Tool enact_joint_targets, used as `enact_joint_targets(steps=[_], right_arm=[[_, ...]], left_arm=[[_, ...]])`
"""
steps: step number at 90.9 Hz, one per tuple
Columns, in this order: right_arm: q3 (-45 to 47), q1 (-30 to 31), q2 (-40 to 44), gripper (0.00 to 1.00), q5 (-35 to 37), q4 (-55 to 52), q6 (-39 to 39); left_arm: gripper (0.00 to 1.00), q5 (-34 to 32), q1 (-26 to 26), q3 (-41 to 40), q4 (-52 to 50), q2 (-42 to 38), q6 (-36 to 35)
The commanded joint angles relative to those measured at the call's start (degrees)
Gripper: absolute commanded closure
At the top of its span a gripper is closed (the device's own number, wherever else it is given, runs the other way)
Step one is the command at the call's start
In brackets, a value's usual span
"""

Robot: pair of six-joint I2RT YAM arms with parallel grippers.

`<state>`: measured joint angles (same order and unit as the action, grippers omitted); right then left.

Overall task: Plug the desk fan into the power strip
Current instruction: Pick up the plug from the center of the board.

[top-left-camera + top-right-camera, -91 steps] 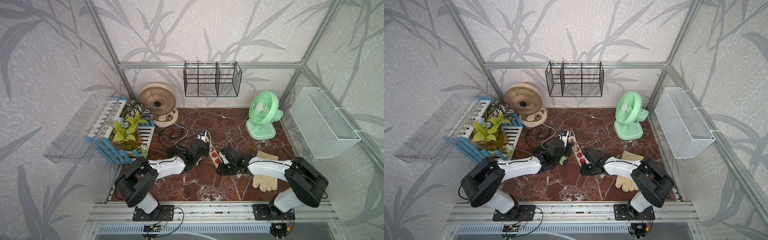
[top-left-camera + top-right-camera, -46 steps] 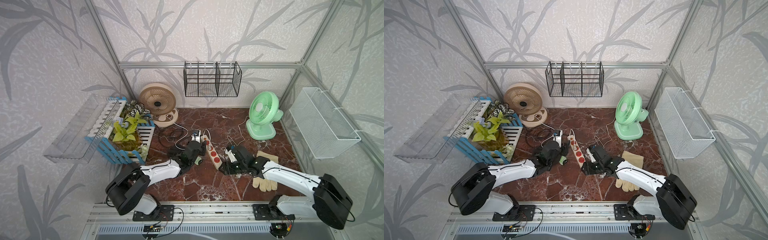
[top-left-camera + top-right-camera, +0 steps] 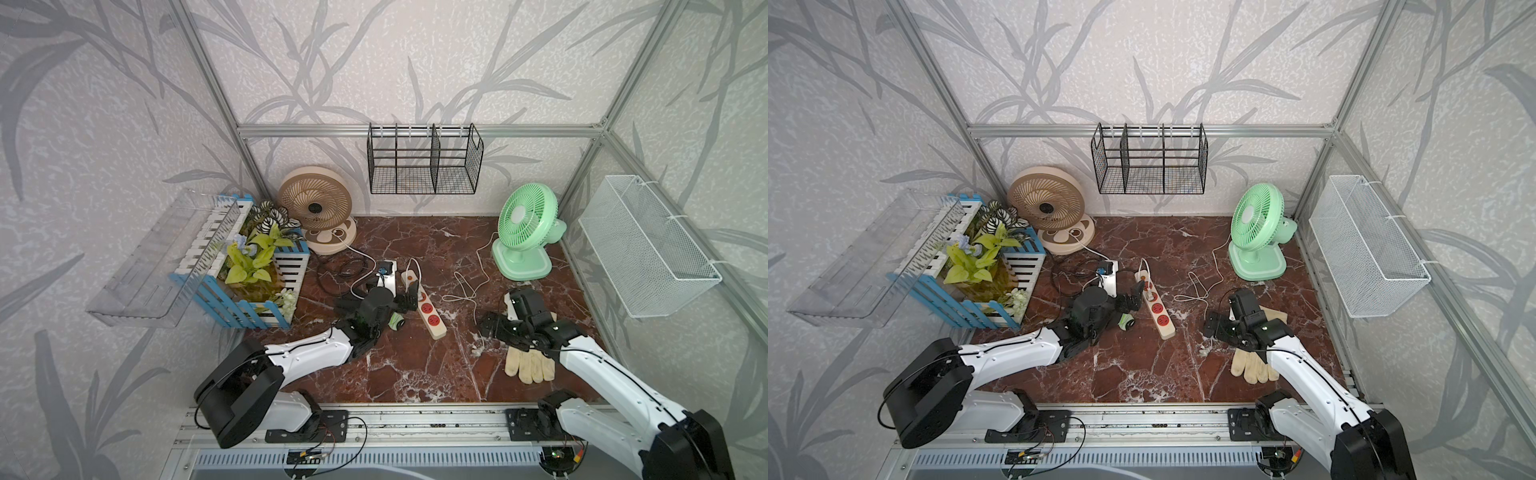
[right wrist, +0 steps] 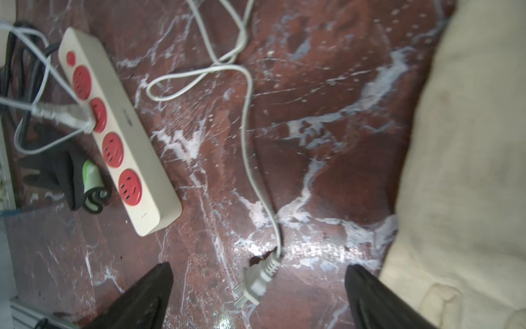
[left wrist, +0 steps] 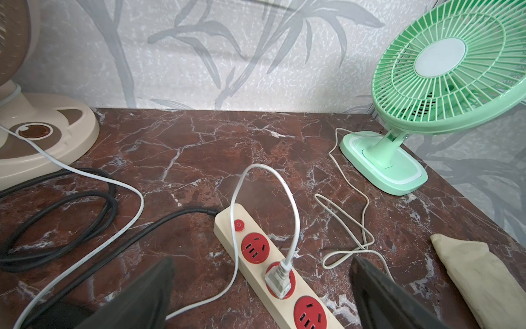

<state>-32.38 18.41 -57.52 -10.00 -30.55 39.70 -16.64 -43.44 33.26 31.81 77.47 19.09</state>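
We work on a marble table [image 3: 415,374] with a beige fan [image 3: 314,203] and a green fan [image 3: 525,220] at the back, clear of the arms. The power strip [image 5: 225,228] lies sockets-up between both arms, within either's reach. Our left pincer [image 5: 261,259] is released, jaws wide, straddling the strip. There a white plug [image 5: 279,280] sits in the second socket, apparently the beige fan's. Our right pincer [image 4: 257,266], also released, frames a loose plug [image 4: 254,284] lying flat, well apart from the strip and likely the green fan's.
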Motion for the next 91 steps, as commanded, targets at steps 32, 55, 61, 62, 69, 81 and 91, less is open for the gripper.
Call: enact_joint_targets(steps=[32, 55, 61, 62, 69, 81, 91], right_arm=[[-3.30, -3.62, -9.53, 0.37, -7.39, -8.61, 16.96], [-4.38, -3.96, -20.64, 0.42, -14.84, -5.31, 19.54], [-4.10, -3.79, -22.71, 0.44, -16.30, -4.14, 20.49], [-4.05, -3.76, -22.94, 0.44, -16.46, -3.94, 20.58], [-3.64, -3.46, -23.67, 0.46, -16.64, -3.49, 21.45], [-1.69, -2.85, -23.63, 0.50, -17.47, -1.32, 23.67], [-0.82, -2.37, -24.36, 0.54, -18.06, -0.24, 24.93]], left_arm=[[0.00, -0.52, -0.50, 0.37, 0.67, -0.43, -1.42], [0.00, -0.14, -0.50, 0.82, 0.72, 0.98, -1.34], [0.00, -0.20, -0.53, 0.84, 0.73, 1.01, -1.38], [0.00, -0.30, -0.56, 0.84, 0.72, 1.01, -1.45], [0.00, -0.36, -0.52, 0.80, 0.71, 1.02, -1.49], [0.00, -0.41, -0.51, 0.80, 0.76, 0.90, -1.52], [0.00, -0.36, -0.50, 0.83, 0.77, 1.09, -1.51]])
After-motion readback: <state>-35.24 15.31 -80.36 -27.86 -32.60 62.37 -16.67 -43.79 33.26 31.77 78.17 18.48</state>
